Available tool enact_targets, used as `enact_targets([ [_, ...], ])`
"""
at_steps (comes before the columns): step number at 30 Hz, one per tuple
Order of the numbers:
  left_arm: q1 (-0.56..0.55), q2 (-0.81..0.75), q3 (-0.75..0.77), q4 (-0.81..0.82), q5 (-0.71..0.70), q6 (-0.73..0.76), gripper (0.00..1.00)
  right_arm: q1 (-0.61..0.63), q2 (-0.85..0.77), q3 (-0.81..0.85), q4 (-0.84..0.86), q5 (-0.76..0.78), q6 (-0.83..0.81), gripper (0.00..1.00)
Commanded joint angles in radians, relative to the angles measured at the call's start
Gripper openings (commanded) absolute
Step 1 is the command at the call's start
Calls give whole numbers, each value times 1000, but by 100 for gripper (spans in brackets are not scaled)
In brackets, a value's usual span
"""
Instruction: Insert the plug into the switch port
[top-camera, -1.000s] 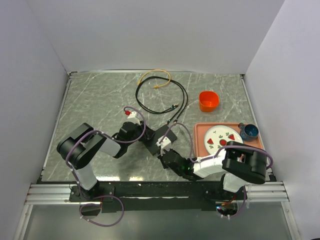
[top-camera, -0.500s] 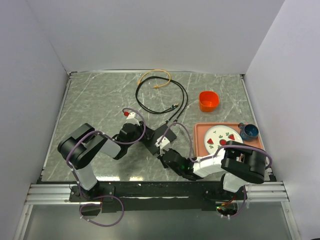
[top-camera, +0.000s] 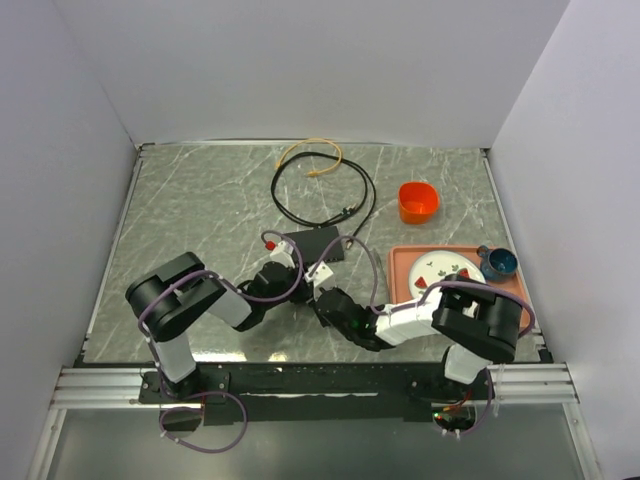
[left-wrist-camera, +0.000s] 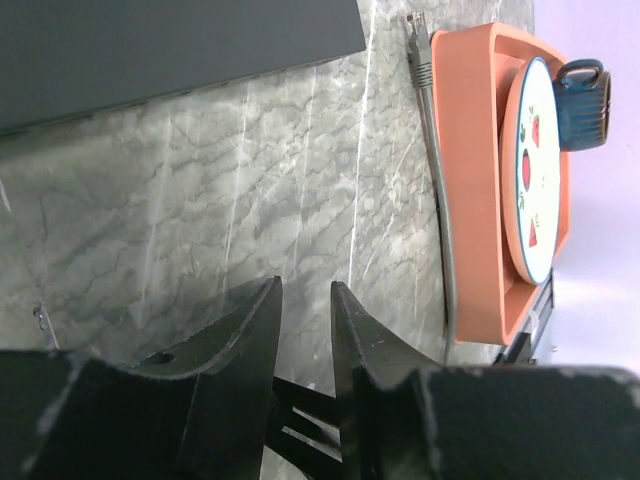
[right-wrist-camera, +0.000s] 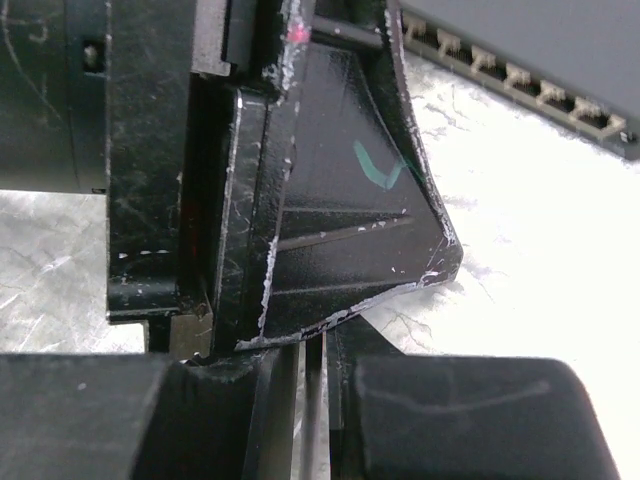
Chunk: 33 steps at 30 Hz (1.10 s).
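The switch (top-camera: 312, 243) is a flat black box lying almost square to the table's far edge; its row of ports (right-wrist-camera: 530, 80) shows in the right wrist view. The plug (left-wrist-camera: 415, 25) lies on the marble beside the orange tray, apart from the switch, on a grey cable (left-wrist-camera: 440, 220) that curves back (top-camera: 378, 275) towards my right gripper. My right gripper (right-wrist-camera: 314, 360) is shut on a thin dark strand, apparently that cable. My left gripper (left-wrist-camera: 305, 295) stands slightly open with nothing between its fingers, close in front of the right one (top-camera: 320, 292).
An orange tray (top-camera: 400, 258) holds a plate and a blue cup (top-camera: 498, 262) at the right. An orange bowl (top-camera: 418, 201) stands further back. A black cable loop (top-camera: 300, 190) and a yellow cable (top-camera: 310, 148) lie behind the switch.
The switch has gone from a slanted spot between the grippers to further back, lying nearly level. The left gripper has moved nearer and to the right, up against the right gripper.
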Motion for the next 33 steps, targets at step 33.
enact_targets([
  [33, 206, -372, 430, -966, 35, 395, 41, 10, -646, -283, 58, 199, 189, 0],
])
